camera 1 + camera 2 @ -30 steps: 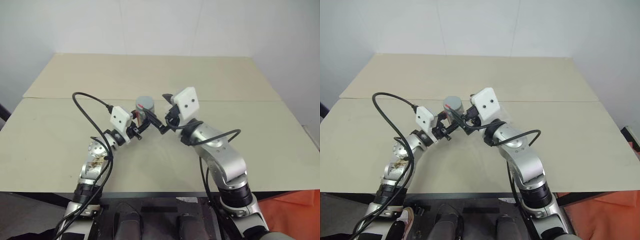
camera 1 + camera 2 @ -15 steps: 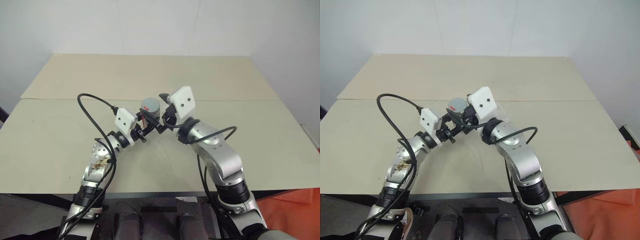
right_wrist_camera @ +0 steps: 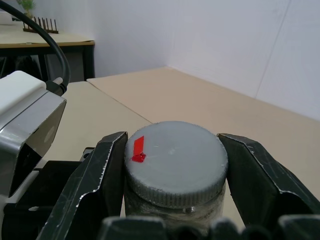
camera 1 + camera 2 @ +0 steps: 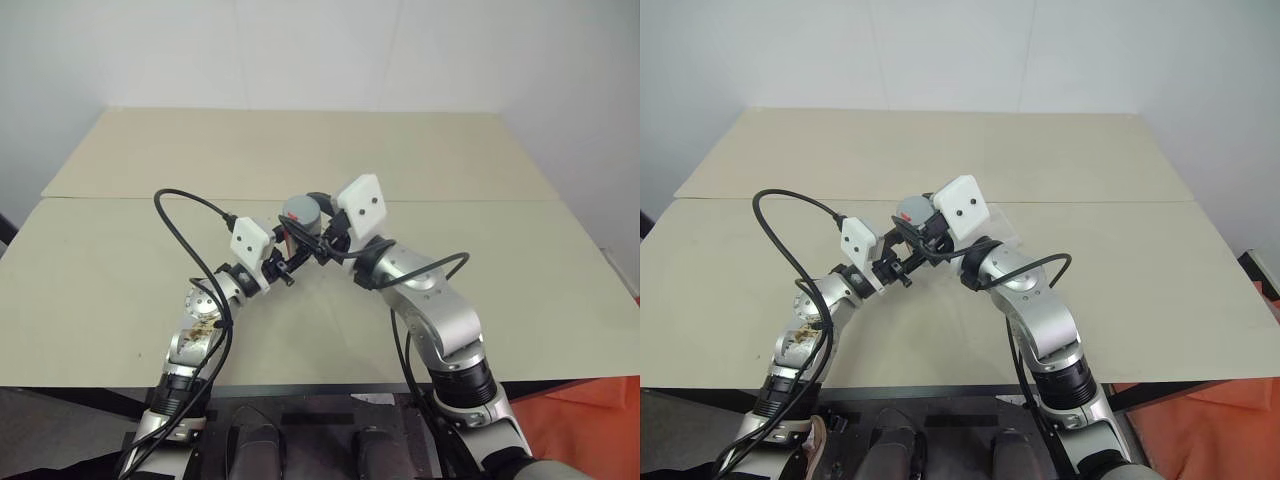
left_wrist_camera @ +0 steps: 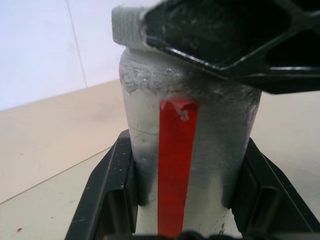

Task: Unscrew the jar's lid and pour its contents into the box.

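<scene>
The jar (image 5: 142, 130), silvery-white with a red stripe, is held upright above the table. My left gripper (image 5: 185, 200) is shut on its lower wall, one black finger on each side. The grey lid (image 3: 172, 155) with a small red mark sits on top of the jar. My right gripper (image 3: 172, 167) is shut on the lid's rim, its fingers (image 3: 102, 175) pressed against both sides. In the head views the two grippers meet at the jar (image 4: 300, 215) over the table's middle. The box (image 4: 1002, 226) shows faintly as clear plastic just beyond my right wrist.
The beige table (image 4: 120, 270) has a seam (image 4: 480, 201) running across it behind the grippers. A black cable (image 4: 185, 225) loops up from my left arm. A white wall stands beyond the table's far edge.
My right gripper's fingers, open around the lid half a second ago, have shut on it. The left gripper and the jar have kept still.
</scene>
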{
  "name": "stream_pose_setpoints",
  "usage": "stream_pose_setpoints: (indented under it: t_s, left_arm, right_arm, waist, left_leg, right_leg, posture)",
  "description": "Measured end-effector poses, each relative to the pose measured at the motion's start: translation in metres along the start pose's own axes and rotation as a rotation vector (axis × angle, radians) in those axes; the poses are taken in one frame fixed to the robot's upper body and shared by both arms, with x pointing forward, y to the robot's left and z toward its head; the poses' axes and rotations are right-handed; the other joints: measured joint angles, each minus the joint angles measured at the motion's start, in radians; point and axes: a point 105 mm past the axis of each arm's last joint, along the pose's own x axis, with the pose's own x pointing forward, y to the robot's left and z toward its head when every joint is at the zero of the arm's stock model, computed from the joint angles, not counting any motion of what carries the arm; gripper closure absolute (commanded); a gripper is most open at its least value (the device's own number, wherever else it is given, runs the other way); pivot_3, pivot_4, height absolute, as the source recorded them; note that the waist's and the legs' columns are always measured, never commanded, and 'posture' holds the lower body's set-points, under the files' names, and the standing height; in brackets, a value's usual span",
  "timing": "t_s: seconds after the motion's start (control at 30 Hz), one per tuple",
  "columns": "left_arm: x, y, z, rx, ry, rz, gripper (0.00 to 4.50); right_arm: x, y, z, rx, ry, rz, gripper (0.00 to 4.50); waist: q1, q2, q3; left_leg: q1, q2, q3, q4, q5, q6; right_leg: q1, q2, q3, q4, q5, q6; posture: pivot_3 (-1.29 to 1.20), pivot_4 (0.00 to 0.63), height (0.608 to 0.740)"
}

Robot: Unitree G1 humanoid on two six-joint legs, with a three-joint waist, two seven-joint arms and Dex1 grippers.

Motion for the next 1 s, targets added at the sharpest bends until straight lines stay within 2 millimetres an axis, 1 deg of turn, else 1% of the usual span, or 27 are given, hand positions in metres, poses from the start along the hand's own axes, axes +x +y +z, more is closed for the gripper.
stream_pose_setpoints:
  t_s: [0.2,0.33,0.47,0.63,0.77,1.0]
  left_arm:
    - [-0.001,-0.001,0.0,-0.001,0.002,-0.007,2.54]
    - [-0.007,-0.004,0.0,-0.016,0.007,-0.043,2.54]
    - [-0.018,-0.011,0.002,-0.02,0.021,-0.123,2.54]
    - [-0.028,-0.025,0.008,-0.014,0.037,-0.266,2.54]
    - [-0.033,-0.033,0.015,-0.025,0.023,-0.35,2.54]
    - [-0.039,-0.05,0.018,-0.061,0.008,-0.474,2.54]
  right_arm:
    - [-0.001,0.0,0.0,-0.003,0.003,0.007,1.7]
    - [-0.004,0.003,0.0,-0.006,0.007,0.068,1.7]
    - [-0.013,0.007,0.0,0.003,0.011,0.185,1.7]
    - [-0.03,0.008,0.005,0.004,0.021,0.382,1.7]
    - [-0.038,0.01,0.013,-0.021,0.025,0.529,1.7]
    - [-0.05,0.008,0.016,-0.024,0.028,0.811,1.7]
  waist:
    - [0.0,0.0,0.0]
    - [-0.001,0.0,0.0]
    - [-0.002,0.0,0.0]
    - [0.0,0.001,0.001]
    - [-0.003,0.001,0.001]
    - [-0.001,0.002,0.002]
  left_leg:
    - [0.0,0.0,0.0,0.0,0.0,0.0]
    - [0.0,0.0,0.0,-0.001,0.0,0.0]
    - [0.0,0.0,0.0,-0.001,0.0,0.0]
    - [0.0,0.0,0.0,-0.001,0.0,0.0]
    - [0.0,0.001,0.0,-0.001,0.0,0.0]
    - [0.0,0.001,0.0,-0.001,0.0,0.0]
  right_leg:
    - [0.0,0.0,0.0,0.0,0.0,0.0]
    - [0.0,0.0,0.0,0.0,0.0,0.0]
    - [0.0,0.0,0.0,-0.001,0.0,0.0]
    - [0.001,0.0,0.0,-0.002,0.0,0.0]
    - [0.001,0.0,0.0,-0.001,0.0,0.0]
    - [0.001,0.0,0.0,-0.002,0.0,0.0]
  posture:
    - [0.0,0.15,0.74]
    - [0.0,0.15,0.74]
    - [0.0,0.15,0.74]
    - [0.0,0.15,0.74]
    - [0.0,0.15,0.74]
    - [0.0,0.15,0.74]
